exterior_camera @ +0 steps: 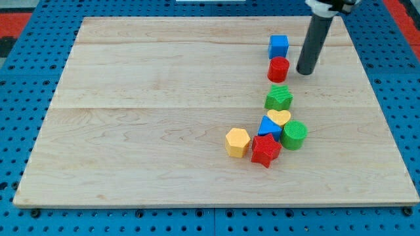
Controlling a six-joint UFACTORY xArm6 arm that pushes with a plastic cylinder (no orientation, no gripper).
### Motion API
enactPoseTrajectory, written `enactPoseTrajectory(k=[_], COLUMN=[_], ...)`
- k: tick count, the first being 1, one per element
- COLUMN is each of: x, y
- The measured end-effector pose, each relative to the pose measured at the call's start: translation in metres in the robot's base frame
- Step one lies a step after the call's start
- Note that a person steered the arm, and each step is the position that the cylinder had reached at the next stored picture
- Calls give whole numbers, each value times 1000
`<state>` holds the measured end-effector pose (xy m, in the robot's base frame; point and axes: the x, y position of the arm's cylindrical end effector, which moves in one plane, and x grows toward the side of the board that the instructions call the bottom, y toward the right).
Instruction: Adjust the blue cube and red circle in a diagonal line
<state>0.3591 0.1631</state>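
blocks sit mostly on the view's right half of the wooden bench (164, 98), which rests on a blue pegboard (26, 131). the blue cube (278, 46) is nearest the view's top, and the red circle (278, 69), a short red cylinder, stands directly below it, so close i cannot tell whether they touch. from where i'm watching the two line up almost straight up and down the view, not on a slant.

my tip (306, 71) is down at the bench just to the view's right of the red circle, with a narrow strip of bare wood between them; the dark rod rises from there toward the view's top, leaning slightly right. this arm carries no jaws, only the rod, so nothing is grasped or released.

below the red circle, a little apart, is a green star (279, 98). further toward the view's bottom is a tight cluster: a yellow heart (279, 117), a blue triangle (268, 126) pressed against its lower left, a green cylinder (294, 135) to the right, a red star (266, 150) under the triangle, and a yellow hexagon (237, 142) at the cluster's left edge, beside the red star.
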Motion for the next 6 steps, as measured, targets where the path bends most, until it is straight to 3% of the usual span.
enactPoseTrajectory(k=[2,3,4,5,6], x=[1,25,110,161,166], y=[-26,23,55,34,8])
